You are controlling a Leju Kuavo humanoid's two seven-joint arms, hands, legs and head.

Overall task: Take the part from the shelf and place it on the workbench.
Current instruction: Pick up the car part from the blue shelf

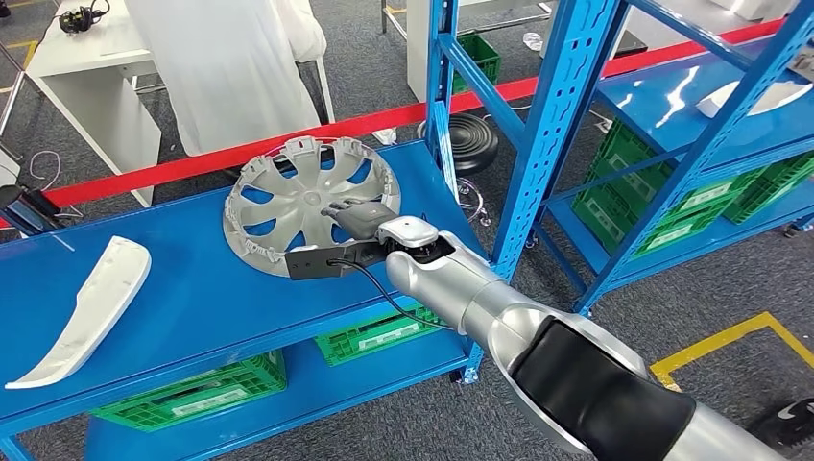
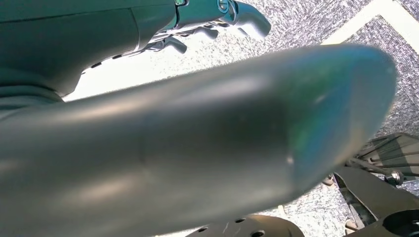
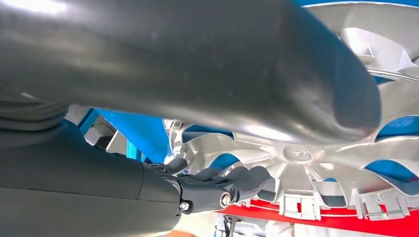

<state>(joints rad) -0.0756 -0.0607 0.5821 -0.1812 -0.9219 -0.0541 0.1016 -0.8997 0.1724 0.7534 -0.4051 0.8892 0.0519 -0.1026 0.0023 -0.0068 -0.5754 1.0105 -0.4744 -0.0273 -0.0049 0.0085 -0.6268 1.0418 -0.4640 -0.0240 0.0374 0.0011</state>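
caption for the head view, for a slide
Right hand reaching over the silver wheel cover on the blue shelf, a white trim part lying beside it.

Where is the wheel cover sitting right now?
In the head view the wheel cover lies on the blue shelf, toward its right end near the upright post, with the right hand over its near-right side.

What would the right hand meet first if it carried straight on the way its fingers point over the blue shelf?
Most likely the wheel cover. The right hand already reaches over its near rim, fingers aimed at the spokes around the hub. Whether they touch yet is unclear; the right wrist view shows them very close.
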